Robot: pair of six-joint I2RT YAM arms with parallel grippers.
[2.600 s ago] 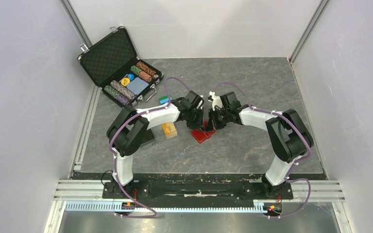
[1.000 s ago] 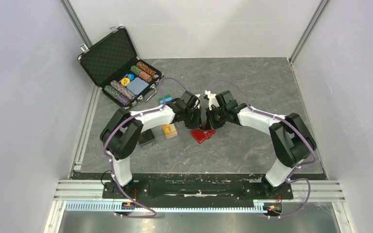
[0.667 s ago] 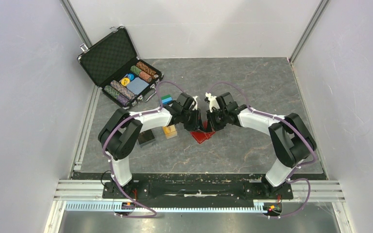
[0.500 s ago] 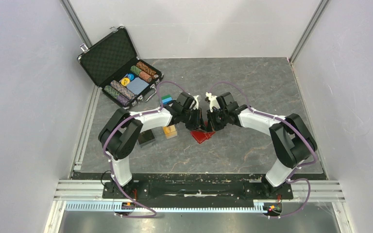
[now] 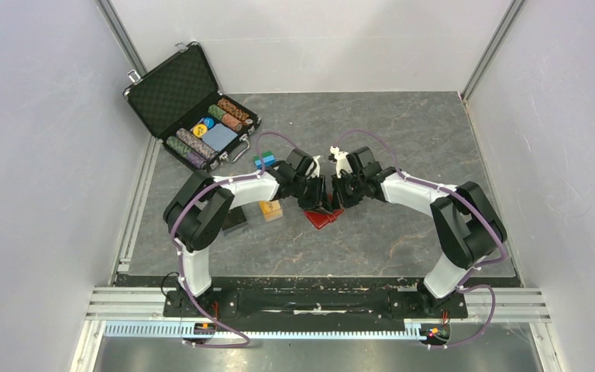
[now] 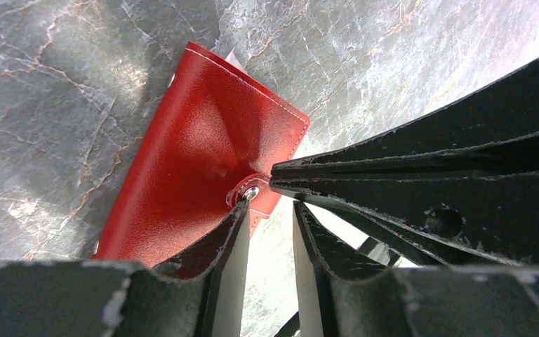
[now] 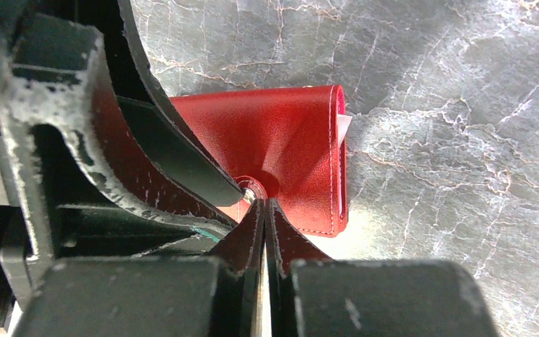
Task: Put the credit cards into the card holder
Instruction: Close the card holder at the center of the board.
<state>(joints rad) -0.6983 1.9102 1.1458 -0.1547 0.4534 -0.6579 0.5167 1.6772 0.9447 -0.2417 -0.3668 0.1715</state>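
The grey marbled table (image 5: 418, 139) carries everything. At its far left corner an open black chip case (image 5: 172, 89) lies with the foam-lined lid tipped back. Rows of striped poker chips (image 5: 228, 112) fill its tray, with a pale blue-grey card (image 5: 218, 138) flat among them. The marks on the chips are too small to read.

The left arm (image 5: 240, 186) and the right arm (image 5: 414, 190) reach in from the near edge and meet near the middle of the table. The red card holder (image 5: 321, 219) lies there folded, and the two grippers hide its far part from above.

A small black square box (image 5: 236, 221) sits left of the middle, partly under the left arm. An orange-gold block (image 5: 269, 209) lies between that box and the card holder. A small green-and-blue item (image 5: 262, 163) rests just beyond the left arm's wrist.

In the left wrist view the left gripper (image 6: 270, 210) has its fingers a little apart with nothing between them. One tip is at the metal snap (image 6: 251, 192) on the card holder (image 6: 203, 147).

The right gripper (image 7: 264, 205) has its fingers pressed together, tips against the snap tab of the card holder (image 7: 281, 140). Whether they pinch the tab cannot be told. A pale corner (image 7: 344, 125) pokes out of the card holder's side.
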